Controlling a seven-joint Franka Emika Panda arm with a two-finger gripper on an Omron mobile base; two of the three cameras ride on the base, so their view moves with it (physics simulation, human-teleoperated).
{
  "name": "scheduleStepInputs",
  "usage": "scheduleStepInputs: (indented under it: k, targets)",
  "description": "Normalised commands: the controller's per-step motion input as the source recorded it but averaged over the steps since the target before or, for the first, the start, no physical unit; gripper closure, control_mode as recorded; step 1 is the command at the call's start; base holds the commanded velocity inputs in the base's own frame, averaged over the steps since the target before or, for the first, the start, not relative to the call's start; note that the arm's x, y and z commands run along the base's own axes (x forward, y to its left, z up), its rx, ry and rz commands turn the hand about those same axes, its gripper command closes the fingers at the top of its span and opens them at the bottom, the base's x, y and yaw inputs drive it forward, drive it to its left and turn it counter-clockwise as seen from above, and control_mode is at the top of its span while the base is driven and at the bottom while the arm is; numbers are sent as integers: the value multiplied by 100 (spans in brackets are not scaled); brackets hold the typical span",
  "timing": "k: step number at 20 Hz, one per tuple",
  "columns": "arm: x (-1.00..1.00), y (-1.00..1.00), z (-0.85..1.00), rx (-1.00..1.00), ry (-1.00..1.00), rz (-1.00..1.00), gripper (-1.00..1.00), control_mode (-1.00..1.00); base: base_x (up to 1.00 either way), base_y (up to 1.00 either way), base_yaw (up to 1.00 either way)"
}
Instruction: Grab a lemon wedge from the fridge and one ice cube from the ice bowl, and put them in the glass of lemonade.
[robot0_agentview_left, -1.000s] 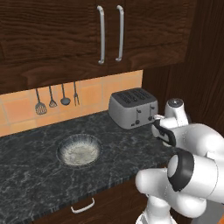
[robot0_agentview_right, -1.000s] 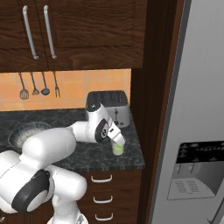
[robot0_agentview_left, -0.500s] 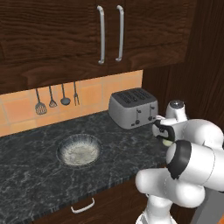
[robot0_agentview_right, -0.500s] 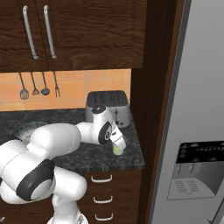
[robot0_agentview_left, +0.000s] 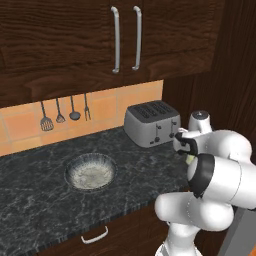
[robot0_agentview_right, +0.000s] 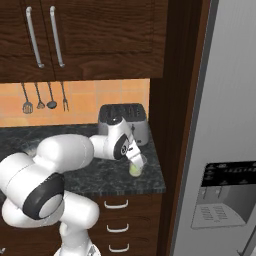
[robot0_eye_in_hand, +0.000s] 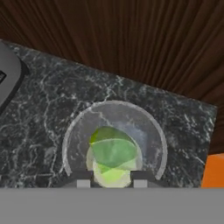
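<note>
1. The gripper (robot0_agentview_right: 134, 155) hangs directly over the glass of lemonade (robot0_agentview_right: 135, 167), which stands on the dark marble counter (robot0_agentview_right: 95, 175) near its right end, close to the front edge
2. In the hand view the two finger tips (robot0_eye_in_hand: 81, 178) rise at the bottom with a gap between them; they stand part-way apart, and nothing is clamped between them
3. The lemon wedge (robot0_eye_in_hand: 113, 154) sits inside the glass (robot0_eye_in_hand: 114, 142), a lime-green piece seen from above within the round rim, in the pale liquid
4. Whether the wedge floats or rests on the bottom cannot be told
5. The ice bowl (robot0_agentview_left: 90, 172) lies well to the left of the glass on the same counter, round and shallow, with whitish speckled contents
6. The silver toaster (robot0_agentview_left: 152, 123) stands at the back of the counter between the bowl and the glass, just behind the arm's wrist
7. The fridge (robot0_agentview_right: 225, 150) stands to the right of the counter, past a dark wooden panel (robot0_agentview_right: 177, 110), both doors shut, its black dispenser panel (robot0_agentview_right: 222, 192) facing forward
8. Four utensils (robot0_agentview_left: 65, 112) hang on the orange tiled wall above the bowl
9. Dark wooden cabinets (robot0_agentview_left: 100, 40) with two long handles sit over the counter
</note>
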Motion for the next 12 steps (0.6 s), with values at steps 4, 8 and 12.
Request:
scheduleStepInputs:
  k: [4, 8, 12]
  targets:
    - [0, 0, 0, 2, 0, -3, -100, -100, 0, 0, 0]
    - [0, 5, 9, 1, 0, 0, -100, -100, 0, 0, 0]
    - [0, 12, 26, 0, 0, 0, -100, -100, 0, 0, 0]
